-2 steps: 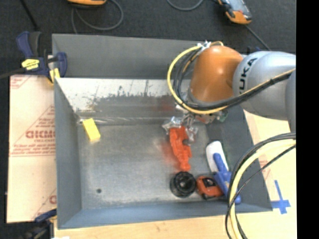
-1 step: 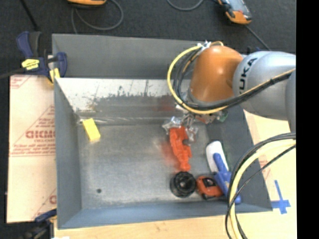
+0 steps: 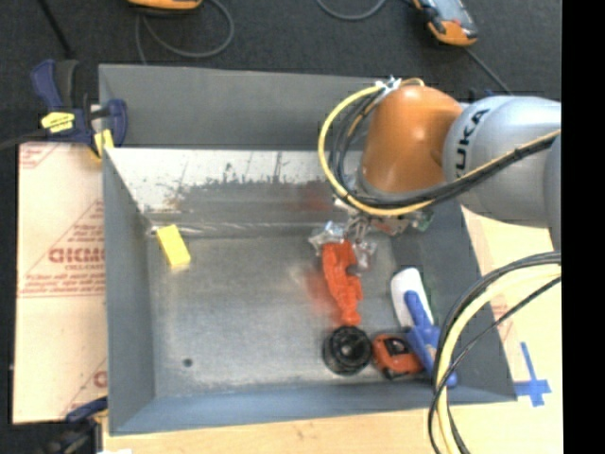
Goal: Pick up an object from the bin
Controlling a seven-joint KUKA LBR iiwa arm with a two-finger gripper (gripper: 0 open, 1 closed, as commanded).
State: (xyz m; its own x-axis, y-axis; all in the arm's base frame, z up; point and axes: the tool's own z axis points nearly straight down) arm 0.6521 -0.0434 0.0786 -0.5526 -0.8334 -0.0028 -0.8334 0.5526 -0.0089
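The gripper (image 3: pixel 346 241), whose opening cannot be told, sits at the far end of a long orange piece (image 3: pixel 341 287), which lies right of centre in the bin (image 3: pixel 236 348), long axis running toward the near edge.

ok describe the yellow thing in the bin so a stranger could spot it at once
In the grey metal bin, look to the view's left. Close to the back wall a small yellow block lies alone on the floor. It is the only yellow thing in the bin; the orange strip, black round piece and white-and-blue tool cluster at the right.
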